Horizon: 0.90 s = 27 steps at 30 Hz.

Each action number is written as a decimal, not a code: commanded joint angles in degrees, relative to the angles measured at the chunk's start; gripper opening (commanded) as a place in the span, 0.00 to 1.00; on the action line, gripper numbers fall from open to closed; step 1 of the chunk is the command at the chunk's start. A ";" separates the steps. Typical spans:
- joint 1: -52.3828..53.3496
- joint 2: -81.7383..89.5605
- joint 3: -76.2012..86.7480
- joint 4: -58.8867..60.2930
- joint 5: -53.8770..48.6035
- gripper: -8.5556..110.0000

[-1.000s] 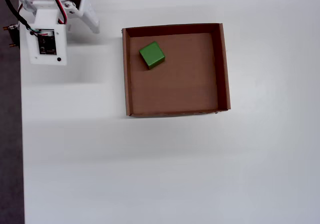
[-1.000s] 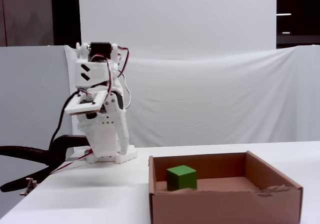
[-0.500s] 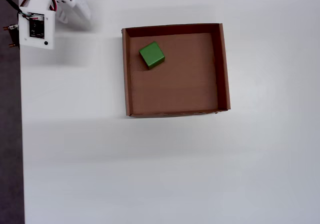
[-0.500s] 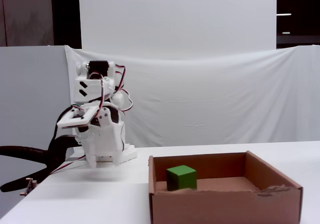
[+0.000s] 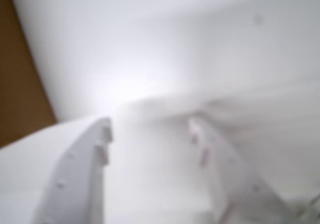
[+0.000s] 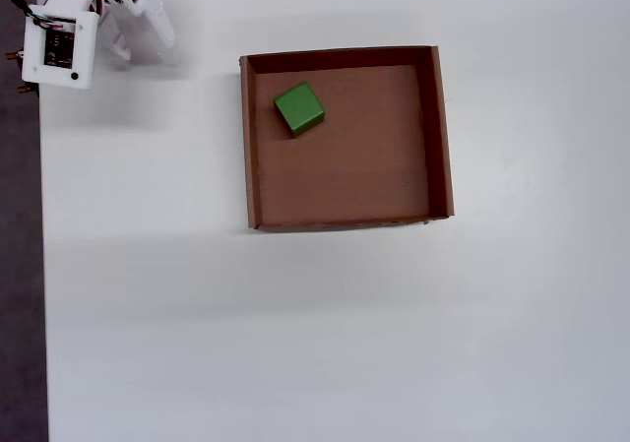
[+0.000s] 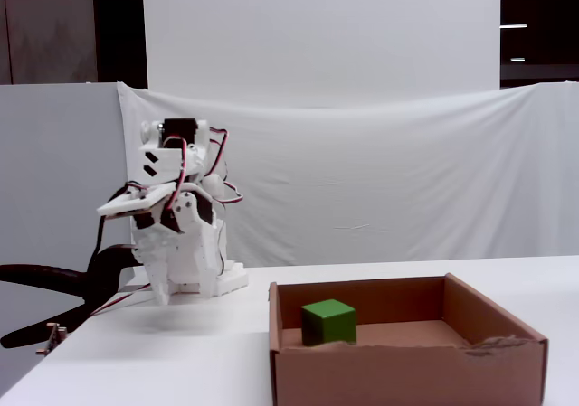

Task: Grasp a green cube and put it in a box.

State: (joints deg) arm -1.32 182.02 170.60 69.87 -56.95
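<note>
Cube (image 6: 298,108) sits in box (image 6: 441,127), upper-left corner in overhead view. Arm has folded further back toward base since a second ago. Gripper (image 5: 150,134) parted, empty. Task looks done.

A smooth white counter (image 7: 181,361) fills the foreground. Behind it hangs a wrinkled white cloth backdrop (image 7: 380,180), with a flat white wall panel (image 7: 317,31) above, flanked by dark room areas. Lighting is even and soft.
</note>
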 commanded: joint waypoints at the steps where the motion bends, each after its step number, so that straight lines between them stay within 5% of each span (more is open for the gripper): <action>1: -0.26 0.35 -0.26 0.53 0.09 0.25; 27: -2.02 0.35 -0.26 0.53 0.18 0.25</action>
State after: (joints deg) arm -2.81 182.02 170.60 69.96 -56.95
